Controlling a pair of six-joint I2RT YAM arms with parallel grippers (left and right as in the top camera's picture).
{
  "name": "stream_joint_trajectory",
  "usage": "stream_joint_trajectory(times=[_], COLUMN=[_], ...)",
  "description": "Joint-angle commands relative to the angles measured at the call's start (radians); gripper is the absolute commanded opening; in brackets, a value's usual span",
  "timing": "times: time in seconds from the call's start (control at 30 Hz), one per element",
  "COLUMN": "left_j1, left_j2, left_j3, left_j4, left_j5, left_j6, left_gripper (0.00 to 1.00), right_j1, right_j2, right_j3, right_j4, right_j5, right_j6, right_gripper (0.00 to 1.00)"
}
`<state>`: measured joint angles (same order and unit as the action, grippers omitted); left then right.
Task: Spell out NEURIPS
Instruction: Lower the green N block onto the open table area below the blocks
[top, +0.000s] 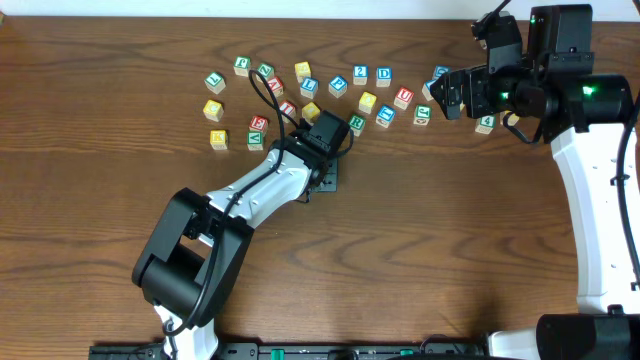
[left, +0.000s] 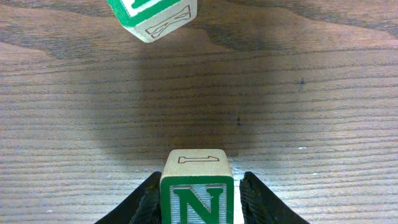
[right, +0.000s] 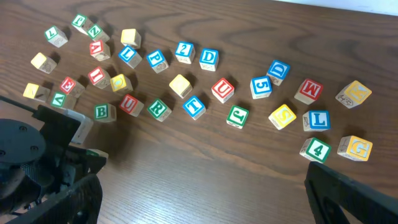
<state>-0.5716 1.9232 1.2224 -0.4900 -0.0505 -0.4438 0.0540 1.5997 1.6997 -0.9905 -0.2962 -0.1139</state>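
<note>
Overhead: stretches the left arm (top: 270, 185) diagonally up to the near edge of the scattered cubes (top: 330, 85), with the wrist body hiding whatever is between the fingers. Sets the right arm (top: 585, 160) at the scatter's far right end, high over a few cubes. Risks a clash if both arms go for the middle together, or a knock that rolls needed letters face down. Leaves bare table (top: 100, 150) on the near side for the word, with no row begun yet. Shows dark wood grain and a pale strip beyond the far edge, nothing else of the room.

Left wrist: holds the left fingers (left: 142, 205) around the N cube (left: 198, 196), not yet closed on it, one at each side face, green N toward the lens. Cannot tell whether it touches the table or sits just above it. Could tumble onto another face if let go too high, or land turned so the N reads sideways. Shows a green-framed cube (left: 152, 15) well ahead, clear of the path. Looks smooth enough for a nudged cube to slide.

Right wrist: spreads the right fingers (right: 348, 193) wide, holding nothing, high over the scatter. Finds red U (right: 222, 89), green R (right: 159, 109), blue P (right: 157, 59) and yellow S (right: 283, 116) face up. Could shove close neighbours while closing on R, or take the second red cube (right: 129, 103), which also reads like a U.
</note>
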Motion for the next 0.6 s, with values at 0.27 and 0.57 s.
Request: stream_joint_trajectory(times=[0.27,0.57], left_j1=[-0.001,-0.001], left_j2=[0.02,0.02], left_j3=[0.019,0.019], left_j4=[0.011,0.032], left_j5=[-0.004,-0.014], left_j6=[0.005,0.005], left_gripper=[0.4,0.39], right_j1=[0.0,0.0], right_j2=[-0.001,-0.001], right_j3=[0.019,0.019], right_j4=[-0.001,-0.001], right_j5=[-0.01,-0.01], right_j6=[-0.007,-0.007], right_gripper=[0.99,0.99])
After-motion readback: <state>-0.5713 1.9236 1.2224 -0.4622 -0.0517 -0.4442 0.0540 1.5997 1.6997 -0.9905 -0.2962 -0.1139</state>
